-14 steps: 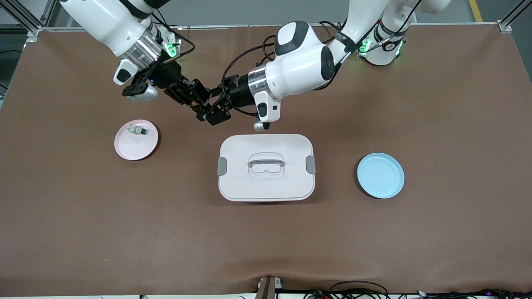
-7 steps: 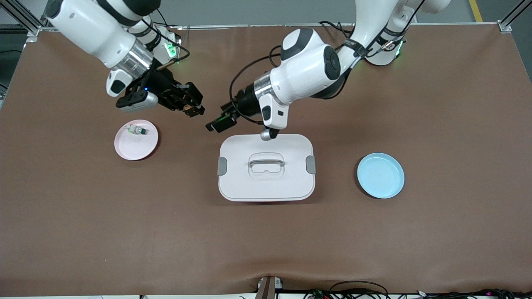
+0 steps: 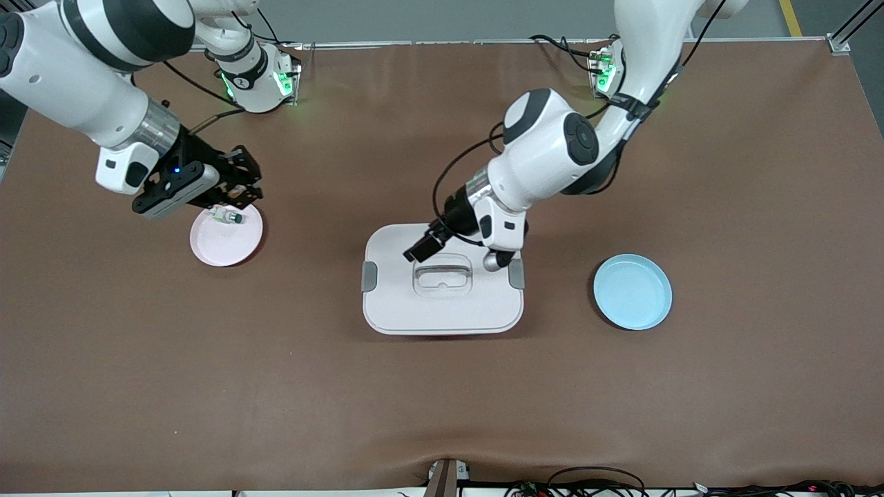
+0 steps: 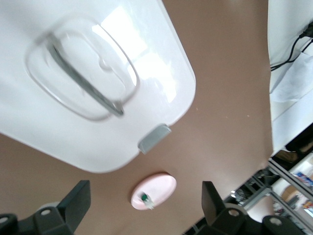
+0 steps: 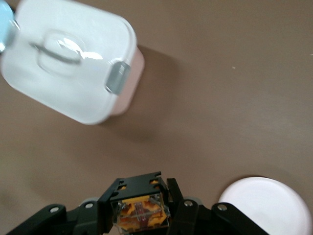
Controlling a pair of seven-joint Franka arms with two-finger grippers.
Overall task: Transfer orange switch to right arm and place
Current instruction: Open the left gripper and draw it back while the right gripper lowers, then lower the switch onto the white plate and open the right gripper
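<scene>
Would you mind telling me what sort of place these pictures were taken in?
Most likely a robotics lab or test bench rather than a home: a brown mat covers the table, metal frame rails edge it, loose cables lie along its near rim, and the only props are a white lidded box and two small plates.

1. Pink plate (image 3: 225, 238): small green-tipped piece (image 3: 226, 217) lies at its edge toward the robots; the rest of its surface is bare.
2. Right gripper (image 3: 238, 200) holding the orange switch (image 5: 140, 211) hangs over that edge.
3. Left gripper (image 3: 423, 248), fingers (image 4: 76, 200) spread, over the white lidded box (image 3: 442, 314).
4. Blue plate (image 3: 632, 291) unobstructed.
</scene>
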